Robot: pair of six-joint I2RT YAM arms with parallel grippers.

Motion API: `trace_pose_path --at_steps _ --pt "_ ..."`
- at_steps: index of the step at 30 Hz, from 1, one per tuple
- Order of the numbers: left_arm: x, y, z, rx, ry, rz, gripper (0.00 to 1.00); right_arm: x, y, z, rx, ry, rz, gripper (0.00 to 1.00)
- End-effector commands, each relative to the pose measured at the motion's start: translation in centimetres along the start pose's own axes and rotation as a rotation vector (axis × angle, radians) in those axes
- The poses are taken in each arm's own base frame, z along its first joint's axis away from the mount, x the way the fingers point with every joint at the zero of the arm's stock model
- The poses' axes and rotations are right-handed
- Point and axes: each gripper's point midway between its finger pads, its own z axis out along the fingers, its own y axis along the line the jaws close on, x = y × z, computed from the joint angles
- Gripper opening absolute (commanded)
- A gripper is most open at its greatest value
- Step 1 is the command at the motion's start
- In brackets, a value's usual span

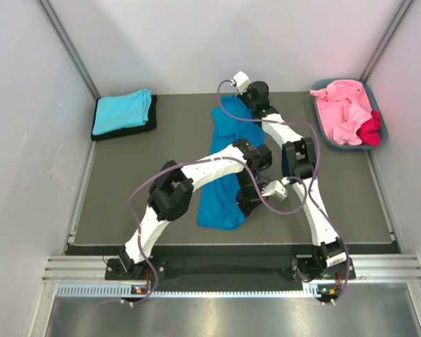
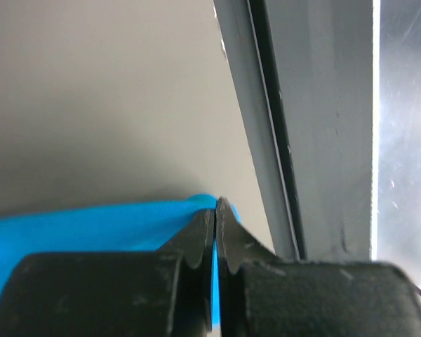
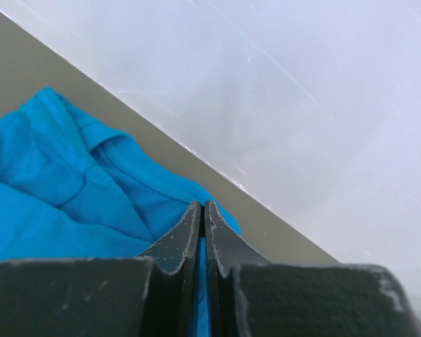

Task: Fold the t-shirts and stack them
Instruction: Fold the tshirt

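- The left arm [image 1: 161, 203] bends sharply at the elbow, and its forearm crosses rightward to mid-workspace.
- The left gripper [image 2: 215, 214] has its jaws pressed together, with a sliver of the blue t-shirt [image 2: 70, 232] pinched between them.
- The right arm [image 1: 312, 203] stretches far forward and leans left.
- The right gripper [image 3: 203, 217] is clamped on the same shirt. From overhead its fingertips are hidden and point nearly level.

Overhead, looking down on the grey counter [image 1: 112, 168]; left wrist faces the near edge, right wrist the white back wall [image 3: 302, 105]. All share the bright blue cloth t-shirt [image 1: 214, 200].
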Motion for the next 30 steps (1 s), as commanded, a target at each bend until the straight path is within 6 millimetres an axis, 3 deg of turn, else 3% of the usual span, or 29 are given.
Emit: trace_pose_path --at_steps 1,6,10,11,14,15,16,17,18,19,21,22,23,24,26,27,29,30 --pt "-0.7 -3.0 -0.2 0.141 -0.012 -0.043 0.02 -5.8 -1.5 0.3 0.079 -0.188 0.006 0.0" --pt "-1.9 -2.5 1.1 0.185 -0.052 -0.062 0.02 -6.8 -1.4 0.6 0.085 -0.256 0.005 0.0" --pt "-2.9 -2.1 1.8 0.201 -0.101 -0.059 0.11 -7.7 -1.5 0.7 0.094 -0.303 0.023 0.0" --pt "-3.3 -2.3 1.7 0.211 -0.121 -0.061 0.2 -7.7 -1.6 0.6 0.097 -0.306 0.024 0.0" --pt "-4.7 -2.1 0.5 0.175 -0.16 -0.053 0.33 -8.8 -4.1 -0.3 0.191 -0.322 0.083 0.23" --pt "-5.5 -2.4 -0.8 0.147 -0.193 -0.037 0.35 -8.7 -4.8 -0.7 0.217 -0.313 0.108 0.42" --pt "-5.9 -2.1 -2.0 0.12 -0.223 -0.068 0.37 -10.6 -7.2 -2.0 0.288 -0.33 0.13 0.49" --pt "-7.0 -1.5 -3.0 0.073 -0.271 -0.037 0.38 -11.1 -8.4 -2.7 0.306 -0.33 0.132 0.53" --pt "-7.8 -1.8 -5.4 0.023 -0.318 -0.042 0.41 -10.9 -8.8 -3.1 0.304 -0.31 0.133 0.58" --pt "-8.6 -1.7 -6.8 -0.011 -0.358 -0.025 0.43 -13.5 -10.7 -5.0 0.32 -0.336 0.137 0.6" --pt "-10.3 -2.1 -10.8 -0.099 -0.457 0.022 0.5 -13.4 -12.0 -6.4 0.321 -0.299 0.148 0.66" --pt "-10.2 -1.6 -13.1 -0.131 -0.507 -0.037 0.5 -15.3 -13.7 -8.6 0.332 -0.292 0.17 0.67" --pt "-10.3 -1.4 -14.8 -0.158 -0.549 -0.063 0.5 -15.4 -14.4 -9.7 0.325 -0.272 0.196 0.68" --pt "-9.9 -0.5 -18.1 -0.211 -0.639 -0.144 0.5 -16.5 -14.9 -12.1 0.3 -0.267 0.254 0.68" --pt "-8.2 1.3 -21.2 -0.279 -0.723 -0.282 0.49 -15.2 -13.3 -14.2 0.202 -0.17 0.319 0.69" --pt "-5.6 2.7 -23.7 -0.315 -0.807 -0.421 0.48 -15.4 -12.6 -16.4 0.157 -0.143 0.385 0.69" --pt "-2.6 4.4 -25.9 -0.352 -0.893 -0.588 0.46 -12.7 -9.7 -18.7 0.048 0.002 0.462 0.7" --pt "0.7 5.3 -27.0 -0.347 -0.954 -0.761 0.45 -12.3 -7.9 -20.6 -0.031 0.039 0.532 0.73"
